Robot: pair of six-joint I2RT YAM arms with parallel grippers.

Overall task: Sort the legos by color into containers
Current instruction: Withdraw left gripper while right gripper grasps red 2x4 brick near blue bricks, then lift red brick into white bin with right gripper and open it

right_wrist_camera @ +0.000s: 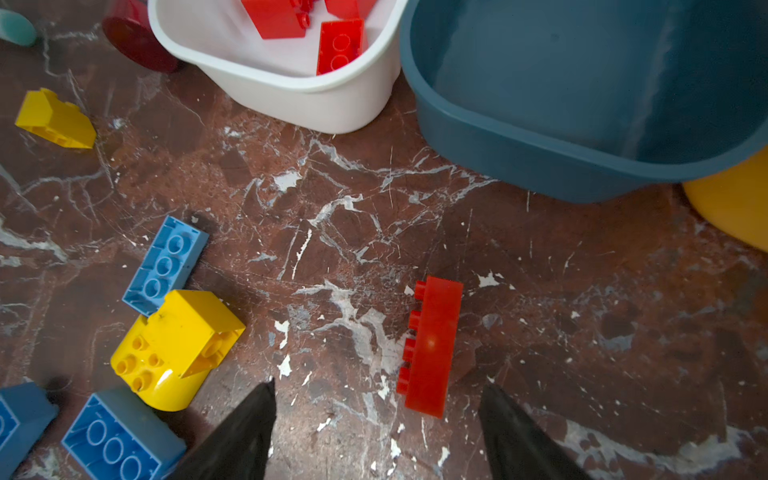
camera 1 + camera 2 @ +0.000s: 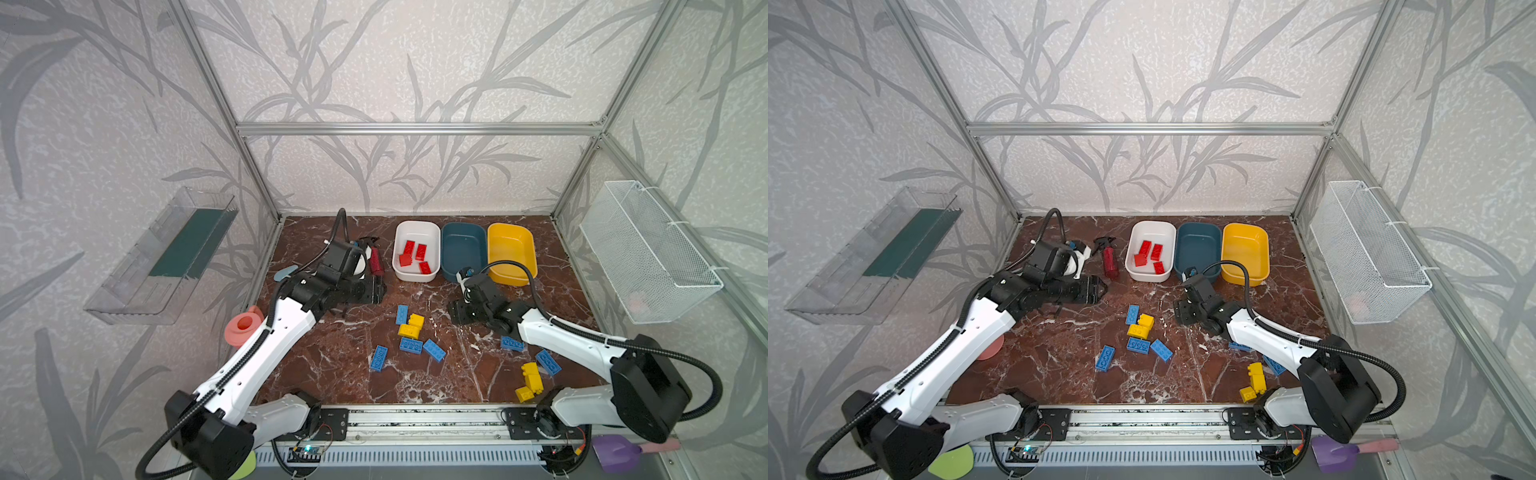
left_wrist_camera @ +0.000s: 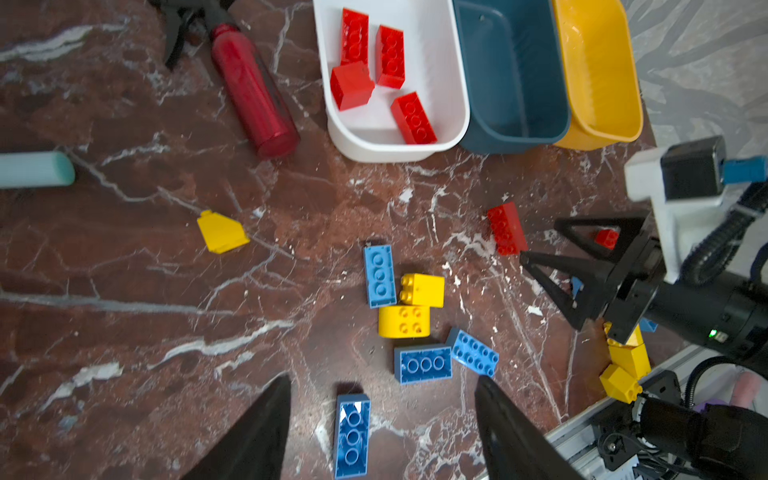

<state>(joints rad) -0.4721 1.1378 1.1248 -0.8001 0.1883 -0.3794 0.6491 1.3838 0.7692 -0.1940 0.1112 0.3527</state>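
I watch through two top views set side by side, high above the near side of the marble table (image 2: 332,365), tilted down and facing the back wall (image 2: 415,83). They stand far off, so both take in the whole tabletop almost identically, with a slight sideways shift. The left wrist camera looks steeply down past the left gripper (image 3: 382,380) from moderate height, toward the white tub (image 3: 399,151), teal tub (image 3: 515,139) and yellow tub (image 3: 598,137); the right gripper (image 3: 540,239) shows at its edge. The right wrist camera hangs much closer to the table. Both wrist views share the red brick (image 1: 432,345) lying on its side and the yellow rounded brick (image 1: 178,345).
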